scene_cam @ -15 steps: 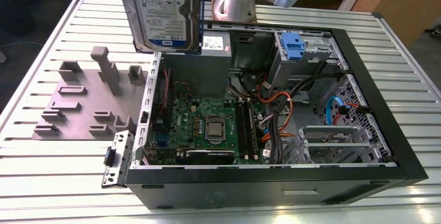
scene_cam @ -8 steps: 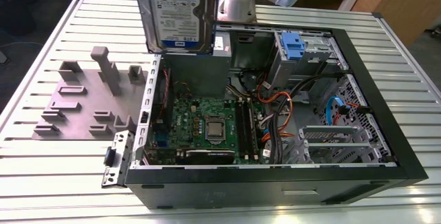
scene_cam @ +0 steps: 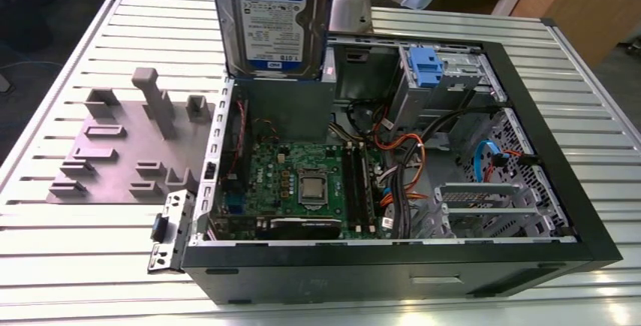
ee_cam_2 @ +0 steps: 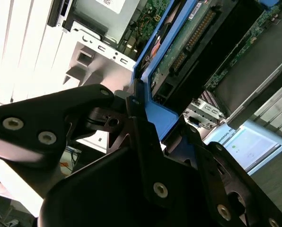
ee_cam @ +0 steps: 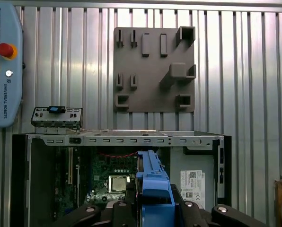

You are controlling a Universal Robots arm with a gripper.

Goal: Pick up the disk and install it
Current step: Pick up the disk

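The disk (scene_cam: 272, 25), silver with a white-and-blue label in a blue plastic carrier, hangs upright in the air above the back left corner of the open computer case (scene_cam: 401, 258) in the exterior view. In the first wrist view I see the disk (ee_cam: 153, 187) edge-on over the motherboard, with my gripper (ee_cam: 153, 205) shut on its blue carrier from both sides. The second wrist view shows the black fingers (ee_cam_2: 141, 127) of the gripper (ee_cam_2: 153, 137) clamped on the carrier's blue edge, with the disk (ee_cam_2: 188, 42) and its green circuit board reaching away from them.
A drive bay with a blue latch (scene_cam: 425, 67) sits at the case's far side. Cables (scene_cam: 401, 161) cross the case's middle. A grey fixture plate (scene_cam: 120, 153) with upright blocks lies on the slatted table at the exterior view's left. A small metal bracket (scene_cam: 168, 228) lies beside the case.
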